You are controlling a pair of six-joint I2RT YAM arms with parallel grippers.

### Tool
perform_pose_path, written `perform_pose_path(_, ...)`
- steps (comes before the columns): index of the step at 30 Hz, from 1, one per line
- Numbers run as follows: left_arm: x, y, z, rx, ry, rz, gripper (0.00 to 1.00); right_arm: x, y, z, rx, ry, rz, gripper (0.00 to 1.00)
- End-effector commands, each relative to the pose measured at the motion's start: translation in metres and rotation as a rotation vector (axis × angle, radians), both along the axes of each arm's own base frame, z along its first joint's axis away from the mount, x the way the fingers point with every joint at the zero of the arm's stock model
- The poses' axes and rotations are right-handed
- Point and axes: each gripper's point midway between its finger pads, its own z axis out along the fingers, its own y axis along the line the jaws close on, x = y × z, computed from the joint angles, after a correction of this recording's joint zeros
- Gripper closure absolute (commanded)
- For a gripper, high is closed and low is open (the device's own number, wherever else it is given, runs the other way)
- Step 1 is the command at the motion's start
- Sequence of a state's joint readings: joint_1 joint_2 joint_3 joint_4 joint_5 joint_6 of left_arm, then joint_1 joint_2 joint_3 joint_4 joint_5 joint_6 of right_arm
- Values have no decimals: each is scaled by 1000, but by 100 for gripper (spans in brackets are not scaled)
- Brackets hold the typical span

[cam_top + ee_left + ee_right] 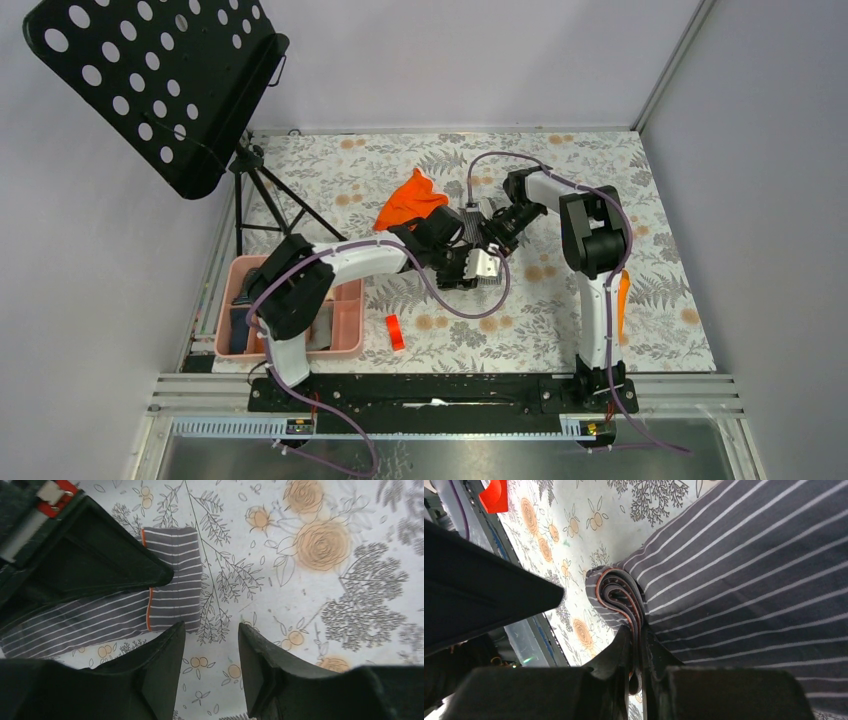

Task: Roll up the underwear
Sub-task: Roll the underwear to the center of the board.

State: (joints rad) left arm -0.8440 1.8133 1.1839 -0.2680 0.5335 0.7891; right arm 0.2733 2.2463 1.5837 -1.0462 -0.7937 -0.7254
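The grey striped underwear (734,580) lies on the flowered tablecloth at mid-table, one edge coiled into a small roll with orange trim (616,597). My right gripper (638,635) is shut on that rolled edge. In the top view it (497,234) sits over the grey underwear (471,214). My left gripper (210,637) is open and empty, low over the cloth just beside the underwear's folded end (172,580); in the top view it (467,272) is close to the right gripper. A bright orange underwear (410,200) lies crumpled just behind and to the left.
A pink tray (345,345) with dark garments stands at the front left. A small red block (395,332) lies beside it, also in the right wrist view (494,495). A long orange cylinder (622,300) lies by the right arm. A black music stand (160,80) stands at the back left.
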Motion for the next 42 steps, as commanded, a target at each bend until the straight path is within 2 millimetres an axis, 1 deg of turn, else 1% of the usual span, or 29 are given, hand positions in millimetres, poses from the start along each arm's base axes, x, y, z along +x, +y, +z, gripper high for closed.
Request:
perform_pose_path(1, 18, -16, -2, -21, -167, -71, 50, 16, -13, -44, -99, -82, 54, 100)
perform_pose_path(6, 27, -19, -13, -19, -234, -56, 49, 17, -12, -44, -96, -74, 55, 99)
perform_pose_path(11, 24, -22, -19, -17, -226, -88, 49, 17, -13, -46, -102, -59, 61, 99)
perform_pose_path(15, 27, -19, -32, 18, -233, -101, 50, 17, -12, -46, -104, -48, 58, 99)
perform_pose_path(20, 29, -9, -56, 96, -242, -127, 51, 17, -12, -47, -104, -29, 52, 98)
perform_pose_path(24, 31, -6, -67, 124, -241, -132, 53, 18, -12, -47, -107, -15, 42, 98)
perform_pose_path(27, 36, -6, -72, 144, -251, -118, 65, 18, -10, -46, -101, -4, 33, 97)
perform_pose_path(29, 37, -4, -74, 161, -253, -122, 77, 19, -9, -43, -92, 1, 20, 95)
perform_pose_path(30, 35, -1, -76, 173, -241, -137, 82, 20, -9, -40, -87, 4, 16, 92)
perform_pose_path(31, 31, 2, -76, 182, -230, -161, 87, 23, -9, -34, -82, 1, 8, 86)
perform_pose_path(33, 19, 11, -78, 215, -197, -216, 96, 40, -9, -13, -53, -33, -27, 75)
perform_pose_path(34, 14, 14, -77, 221, -181, -228, 99, 50, -10, 1, -32, -59, -45, 70)
perform_pose_path(36, 7, 18, -74, 234, -135, -237, 100, 76, -17, 35, 2, -127, -83, 60)
perform_pose_path(38, -2, 21, -69, 248, -64, -238, 100, 101, -27, 70, 35, -205, -120, 57)
perform_pose_path(40, -5, 19, -60, 253, 14, -198, 100, 124, -43, 100, 56, -279, -166, 55)
perform_pose_path(41, -4, 16, -53, 246, 53, -163, 100, 133, -50, 114, 69, -313, -197, 55)
perform_pose_path(42, -5, 15, -47, 240, 110, -120, 100, 142, -62, 129, 84, -357, -236, 55)
